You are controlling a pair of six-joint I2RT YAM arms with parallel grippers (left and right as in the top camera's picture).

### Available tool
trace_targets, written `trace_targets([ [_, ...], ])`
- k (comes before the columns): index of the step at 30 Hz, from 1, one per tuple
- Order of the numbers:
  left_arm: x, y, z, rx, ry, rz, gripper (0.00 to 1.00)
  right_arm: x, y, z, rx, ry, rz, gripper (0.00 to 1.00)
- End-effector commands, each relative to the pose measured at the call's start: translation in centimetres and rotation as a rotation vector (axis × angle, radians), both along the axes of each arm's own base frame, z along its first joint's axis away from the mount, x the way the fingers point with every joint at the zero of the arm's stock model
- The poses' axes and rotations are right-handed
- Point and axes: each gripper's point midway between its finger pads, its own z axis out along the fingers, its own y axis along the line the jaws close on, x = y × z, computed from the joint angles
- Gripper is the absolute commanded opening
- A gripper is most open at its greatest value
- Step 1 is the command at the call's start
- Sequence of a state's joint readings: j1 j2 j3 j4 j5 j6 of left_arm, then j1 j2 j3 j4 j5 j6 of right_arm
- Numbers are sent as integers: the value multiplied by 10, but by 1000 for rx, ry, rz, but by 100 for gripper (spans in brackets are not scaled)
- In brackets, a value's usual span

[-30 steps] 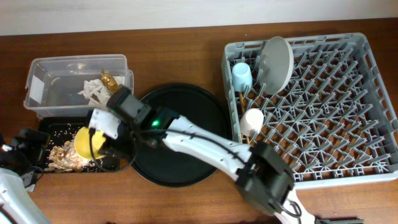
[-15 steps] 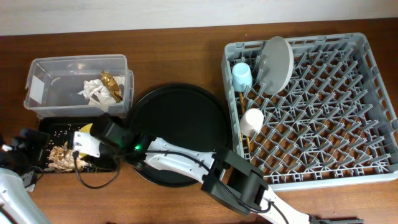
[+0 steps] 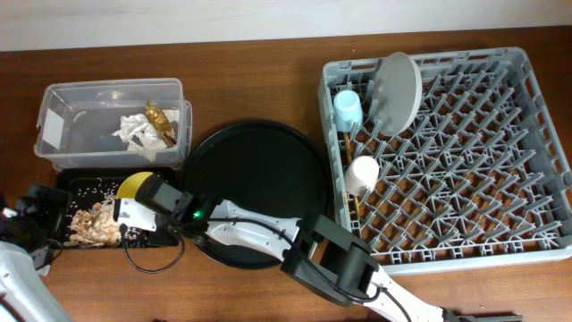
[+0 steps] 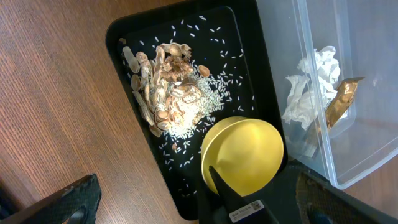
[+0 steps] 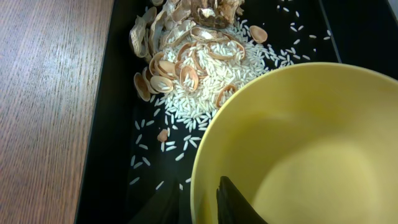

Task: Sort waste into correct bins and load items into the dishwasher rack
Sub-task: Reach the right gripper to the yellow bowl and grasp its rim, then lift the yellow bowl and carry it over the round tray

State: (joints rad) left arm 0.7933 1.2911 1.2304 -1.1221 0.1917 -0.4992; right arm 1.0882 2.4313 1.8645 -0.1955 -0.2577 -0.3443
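My right gripper (image 5: 200, 200) is shut on the rim of the yellow bowl (image 5: 311, 143), one finger inside and one outside. It holds the bowl (image 3: 136, 185) over the right end of the shallow black tray (image 3: 85, 183). Brownish food scraps with rice (image 5: 193, 56) lie heaped in the tray (image 4: 124, 37). My left gripper (image 4: 194, 202) is open and empty at the tray's left end. The clear tub (image 3: 54, 134) holds the white napkin (image 4: 311, 87) and the brown-gold wrapper (image 4: 341, 99). The grey rack (image 3: 500, 179) holds the blue cup (image 3: 348, 109), the plate (image 3: 398, 89), the white cup (image 3: 362, 172) and the chopsticks (image 3: 343, 148).
The large round black tray (image 3: 259, 179) lies between the bins and the rack, and my right arm crosses its front edge. Loose rice grains are scattered over the shallow tray's floor. Bare wooden table lies left of the tray.
My right gripper has swung down and left along the tray's front. The yellow bowl has shifted from over the tray's middle to its back right corner. The left arm has stayed put.
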Motion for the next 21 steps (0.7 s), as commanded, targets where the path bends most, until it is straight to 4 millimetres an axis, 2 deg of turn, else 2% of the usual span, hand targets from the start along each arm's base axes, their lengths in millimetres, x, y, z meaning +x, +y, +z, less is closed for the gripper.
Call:
trace_targets([
  [1, 1, 1, 3, 0, -9, 12, 99, 4, 1, -3, 2, -7, -9, 17],
  [2, 1, 1, 3, 0, -10, 11, 99, 6, 4, 4, 18, -16, -9, 9],
  [3, 1, 1, 3, 0, -9, 12, 99, 7, 7, 12, 33, -23, -9, 6],
  [6, 1, 1, 3, 0, -10, 11, 99, 11, 11, 47, 86, -51, -12, 4],
  [9, 1, 1, 3, 0, -10, 11, 99, 20, 3, 108, 160, -90, -30, 4],
  [10, 1, 1, 3, 0, -10, 11, 99, 23, -8, 131, 162, -84, -49, 4],
  [11, 1, 1, 3, 0, -10, 11, 99, 25, -20, 144, 150, -78, -61, 4],
  [13, 1, 1, 3, 0, -10, 11, 99, 27, -50, 165, 98, -52, -90, 4],
  [14, 1, 1, 3, 0, -9, 12, 99, 29, -69, 168, 52, -27, -110, 4],
  [15, 1, 1, 3, 0, -10, 12, 99, 34, -104, 159, -49, 33, -153, 4],
  [17, 1, 1, 3, 0, -9, 12, 99, 39, -165, 124, -252, 206, -267, 4],
  [18, 1, 1, 3, 0, -10, 11, 99, 36, -206, 101, -390, 310, -320, 4],
  [19, 1, 1, 3, 0, -9, 12, 99, 38, -230, 85, -449, 364, -358, 4],
  [21, 1, 1, 3, 0, -10, 11, 99, 42, -254, 60, -495, 418, -405, 4],
])
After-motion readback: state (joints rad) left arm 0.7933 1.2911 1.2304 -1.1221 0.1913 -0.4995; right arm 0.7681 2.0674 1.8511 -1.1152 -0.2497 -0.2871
